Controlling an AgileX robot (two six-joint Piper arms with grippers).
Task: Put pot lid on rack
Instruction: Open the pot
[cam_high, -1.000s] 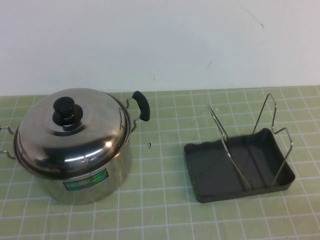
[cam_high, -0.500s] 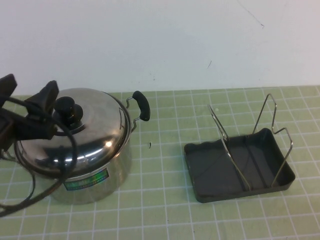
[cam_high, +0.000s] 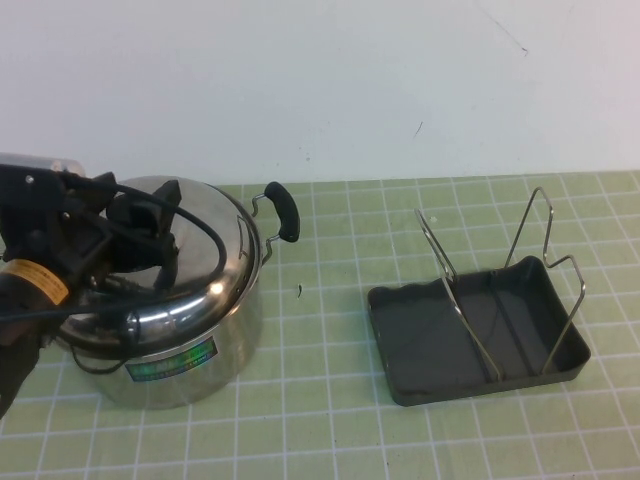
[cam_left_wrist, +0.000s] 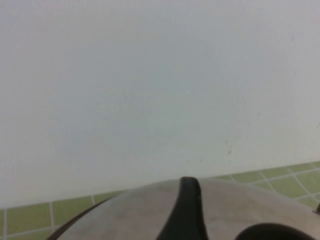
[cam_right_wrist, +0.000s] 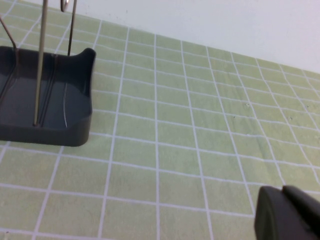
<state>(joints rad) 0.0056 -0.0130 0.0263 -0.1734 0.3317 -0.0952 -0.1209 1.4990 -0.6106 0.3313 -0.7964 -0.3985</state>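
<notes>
Pot lid (cam_high: 165, 270) sits on the steel pot (cam_high: 175, 360) at left of the frame, on a green gridded mat (cam_high: 330, 420) below a white wall (cam_high: 320, 80). Left gripper (cam_high: 140, 222) reaches in from the left edge, fingers spread wide around the lid's black knob. Right gripper (cam_right_wrist: 287, 217) hangs low over the mat beside the rack (cam_high: 478, 335); it is fully shut and empty. The rack's tray holds only wire loops.
</notes>
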